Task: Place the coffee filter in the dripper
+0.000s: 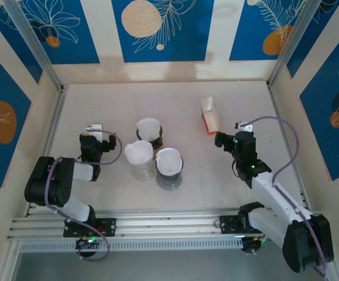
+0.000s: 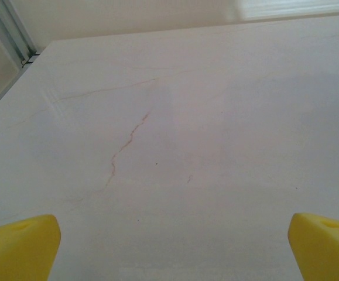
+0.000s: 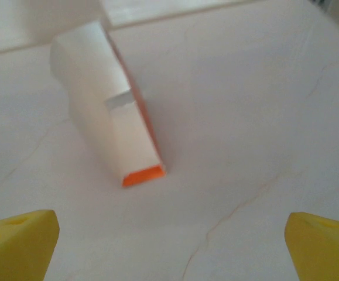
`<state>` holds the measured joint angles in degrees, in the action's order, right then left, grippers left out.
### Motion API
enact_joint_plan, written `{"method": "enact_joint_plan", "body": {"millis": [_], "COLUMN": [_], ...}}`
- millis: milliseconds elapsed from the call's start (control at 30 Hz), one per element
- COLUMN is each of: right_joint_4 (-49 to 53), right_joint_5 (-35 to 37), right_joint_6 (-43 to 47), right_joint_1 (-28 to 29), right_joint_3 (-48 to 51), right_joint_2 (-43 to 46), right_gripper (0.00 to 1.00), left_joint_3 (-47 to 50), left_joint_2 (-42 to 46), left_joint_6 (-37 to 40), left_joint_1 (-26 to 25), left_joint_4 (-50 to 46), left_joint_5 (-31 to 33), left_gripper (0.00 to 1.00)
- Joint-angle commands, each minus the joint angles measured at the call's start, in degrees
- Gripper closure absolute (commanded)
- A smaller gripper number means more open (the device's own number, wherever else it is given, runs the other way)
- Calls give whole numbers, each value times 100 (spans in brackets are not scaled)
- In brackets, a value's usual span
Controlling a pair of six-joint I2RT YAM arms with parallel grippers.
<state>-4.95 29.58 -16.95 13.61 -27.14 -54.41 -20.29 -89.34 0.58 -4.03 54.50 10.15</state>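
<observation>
Three drippers stand mid-table, each with a white paper filter in it: a far one, a clear one and a dark one. A white and orange filter box lies at the back right; it shows tilted in the right wrist view as the box. My right gripper sits just short of it, open, nothing between its yellow fingertips. My left gripper rests left of the drippers, open over bare table, fingertips wide apart.
The pale tabletop is walled on three sides by blue patterned panels. An aluminium rail runs along the near edge by the arm bases. Bare surface lies between the drippers and the box.
</observation>
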Motion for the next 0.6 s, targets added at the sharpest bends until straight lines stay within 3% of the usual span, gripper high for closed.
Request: {"method": "enact_joint_plan", "body": {"millis": [0, 200, 400, 567], "right_joint_4": [-1399, -2750, -3352, -4403], "right_joint_5": [-146, -358, -970, -1959], "right_joint_6": [769, 970, 850, 1053], "right_joint_1": [-180, -510, -1054, -1251], "right_joint_3": [137, 317, 355, 433], "right_joint_2": [-455, -1645, -2409, -3320], "right_gripper": [1, 1, 1, 1], "left_joint_3": [13, 8, 15, -1], "left_joint_2": [-22, -22, -22, -22], "left_joint_6": [4, 12, 17, 13], "left_joint_1": [-32, -33, -45, -45], "left_joint_4": [146, 148, 143, 137], "left_joint_5": [75, 83, 79, 83], "left_gripper": [0, 0, 0, 0]}}
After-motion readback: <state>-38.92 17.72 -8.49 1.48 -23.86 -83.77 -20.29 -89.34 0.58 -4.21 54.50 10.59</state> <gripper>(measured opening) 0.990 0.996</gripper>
